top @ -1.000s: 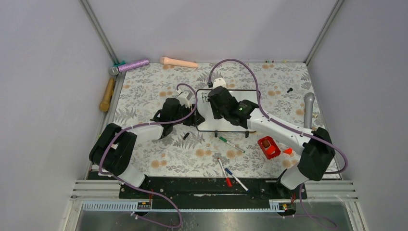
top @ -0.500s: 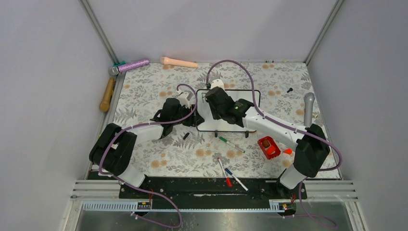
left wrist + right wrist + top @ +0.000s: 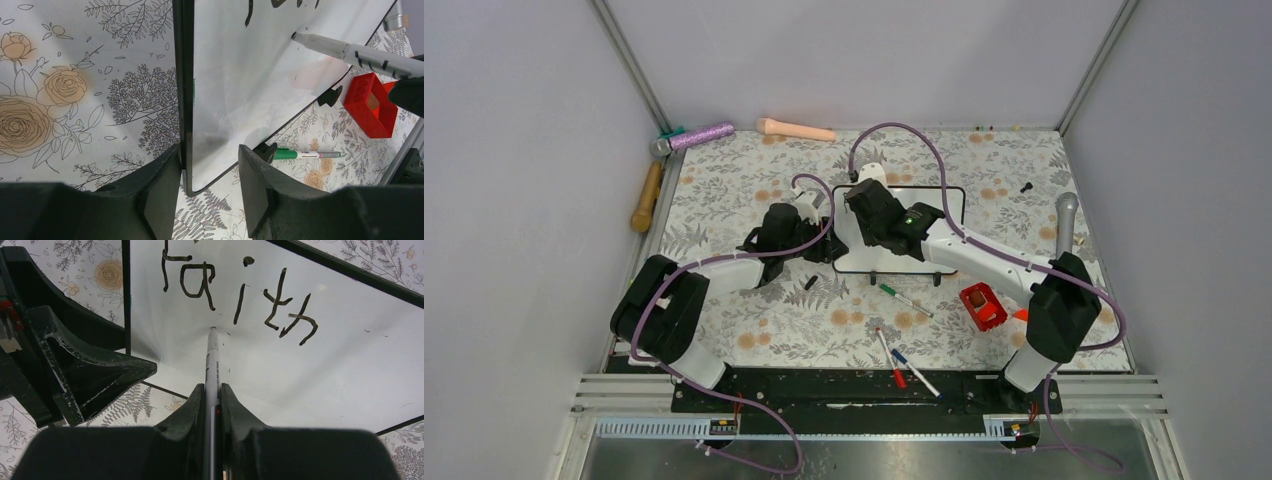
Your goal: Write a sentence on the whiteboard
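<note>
This is a robotics lab test cell, not a home or an office. Plain pale walls (image 3: 854, 60) framed by bare aluminium posts (image 3: 629, 65) box in a small table (image 3: 724, 190) covered with a floral sheet. Two robot arms, left (image 3: 724, 270) and right (image 3: 994, 262), are bolted to a black base plate (image 3: 824, 385) on metal rails at the near edge, with purple cables (image 3: 894, 130) looping from them. Unrelated props lie scattered about: loose markers (image 3: 904, 298), a red box (image 3: 982, 305), a grey microphone (image 3: 1065, 225), a glittery purple microphone (image 3: 699, 134) and a wooden handle (image 3: 646, 197).
</note>
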Controlling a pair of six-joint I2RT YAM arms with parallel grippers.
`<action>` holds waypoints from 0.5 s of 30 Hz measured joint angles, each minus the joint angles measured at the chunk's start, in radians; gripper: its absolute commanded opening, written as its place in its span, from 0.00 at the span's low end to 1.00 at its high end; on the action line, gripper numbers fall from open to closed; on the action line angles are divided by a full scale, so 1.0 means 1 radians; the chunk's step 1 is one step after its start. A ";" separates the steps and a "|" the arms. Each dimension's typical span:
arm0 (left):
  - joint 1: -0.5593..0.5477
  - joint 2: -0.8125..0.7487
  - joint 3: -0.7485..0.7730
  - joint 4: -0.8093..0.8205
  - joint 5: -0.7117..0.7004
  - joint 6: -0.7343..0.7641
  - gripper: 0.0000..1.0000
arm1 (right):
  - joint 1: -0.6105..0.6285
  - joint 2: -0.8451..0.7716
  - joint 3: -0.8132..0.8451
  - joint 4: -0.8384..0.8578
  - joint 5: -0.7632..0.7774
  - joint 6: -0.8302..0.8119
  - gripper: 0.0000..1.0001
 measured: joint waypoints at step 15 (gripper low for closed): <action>0.000 0.000 0.000 -0.002 0.000 0.004 0.42 | 0.002 0.005 0.005 -0.001 0.003 0.000 0.00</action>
